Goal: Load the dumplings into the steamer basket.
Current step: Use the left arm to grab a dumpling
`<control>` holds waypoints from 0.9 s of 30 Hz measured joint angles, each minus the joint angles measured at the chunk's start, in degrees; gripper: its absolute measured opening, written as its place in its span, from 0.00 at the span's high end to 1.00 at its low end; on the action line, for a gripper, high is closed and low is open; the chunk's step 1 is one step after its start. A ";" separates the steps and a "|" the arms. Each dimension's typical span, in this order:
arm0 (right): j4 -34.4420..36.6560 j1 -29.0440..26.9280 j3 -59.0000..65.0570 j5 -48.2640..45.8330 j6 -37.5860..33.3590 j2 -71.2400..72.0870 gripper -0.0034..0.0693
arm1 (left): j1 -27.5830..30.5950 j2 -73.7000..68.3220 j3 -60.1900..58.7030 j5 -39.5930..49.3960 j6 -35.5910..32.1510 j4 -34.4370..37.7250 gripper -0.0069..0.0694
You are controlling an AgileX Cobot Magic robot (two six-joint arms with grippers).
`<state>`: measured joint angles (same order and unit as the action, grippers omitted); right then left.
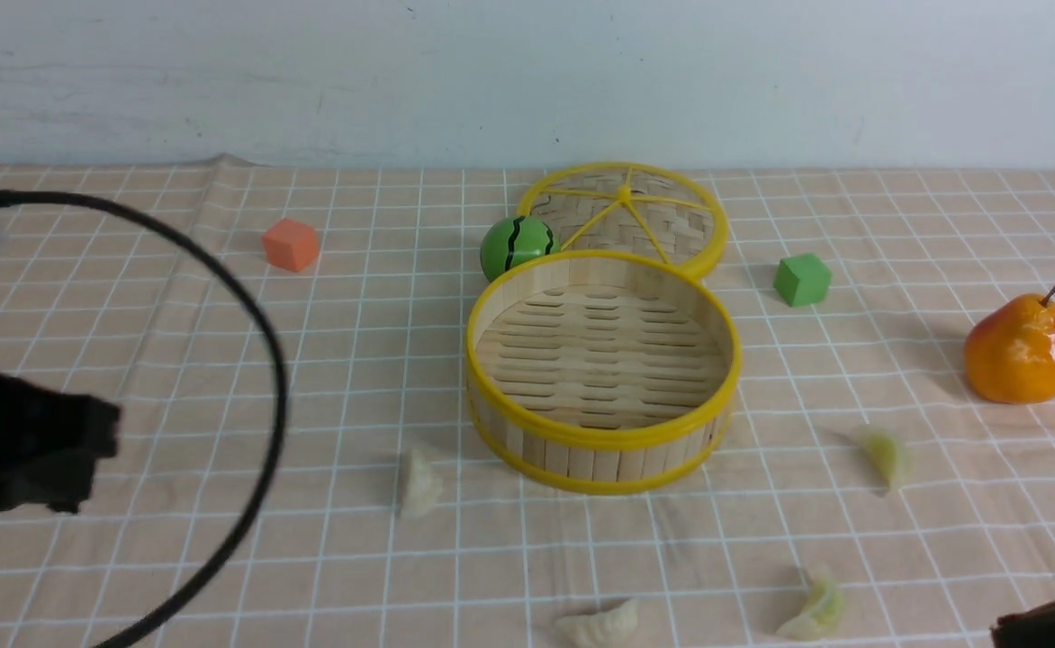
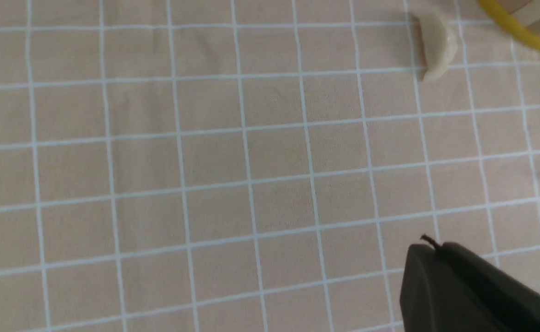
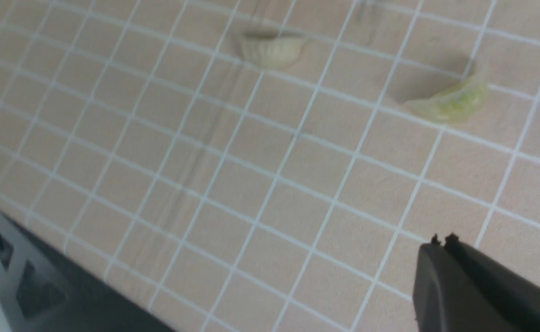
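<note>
at the near edge of the tabletop (image 1: 347, 576), on its checked cloth, a white dumpling (image 1: 598, 625) and a green dumpling (image 1: 816, 609) lie close together, the white one cut by the front view's lower border. the right wrist view shows both whole, and the right pincer (image 3: 441, 240) over bare cloth, tips pressed together on nothing; the front view gives only a dark corner of it. the left pincer (image 2: 436, 246) looks closed and empty, though just its tip is in frame. farther in, a second white dumpling (image 1: 420, 483) lies just beside the steamer basket (image 1: 599, 443) on its left; the left wrist view catches it with a sliver of yellow rim. a second green dumpling (image 1: 886, 456) lies near the basket's right, a pear (image 1: 1020, 351) beyond it. the basket holds nothing but its bare slats. behind it sit the woven lid (image 1: 626, 216) and a striped green ball (image 1: 517, 245); whether the lid touches the rim i cannot tell. an orange cube (image 1: 292, 244) and a green cube (image 1: 802, 280) stand well apart.
</note>
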<state>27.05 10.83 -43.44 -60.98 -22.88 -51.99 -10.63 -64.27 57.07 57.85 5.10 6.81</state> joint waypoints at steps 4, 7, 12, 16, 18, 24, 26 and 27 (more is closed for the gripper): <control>-6.98 8.09 -1.30 -0.61 2.87 -4.27 0.97 | -8.80 -13.58 7.57 1.13 4.72 -6.81 0.87; -11.27 10.66 -1.42 -0.50 5.70 -4.99 0.96 | -12.98 -22.86 13.44 1.12 9.63 -11.05 0.74; -15.52 11.08 -1.42 -0.19 8.45 -4.99 0.96 | -15.06 -36.81 21.55 0.91 12.21 -9.81 0.42; -16.11 11.08 -1.42 -0.18 9.05 -5.03 0.95 | -15.11 -45.62 26.64 -0.20 12.82 -7.55 0.21; -16.11 11.08 -1.42 -0.18 9.12 -5.03 0.95 | -15.16 -48.22 28.38 -1.15 13.27 -7.40 0.18; -16.30 11.08 -1.42 0.22 9.17 -5.03 0.95 | -15.16 -54.53 31.43 -6.26 16.08 -7.28 0.17; -16.56 11.08 -1.42 0.51 9.17 -5.03 0.95 | -15.16 -55.29 31.48 -6.55 16.72 -7.26 0.22; -16.71 11.08 -1.42 0.65 9.17 -5.03 0.95 | -15.16 -55.68 31.48 -6.46 16.89 -7.21 0.28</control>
<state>10.34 21.92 -44.86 -60.33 -13.71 -57.02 -25.79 -119.95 88.55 51.39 21.99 -0.40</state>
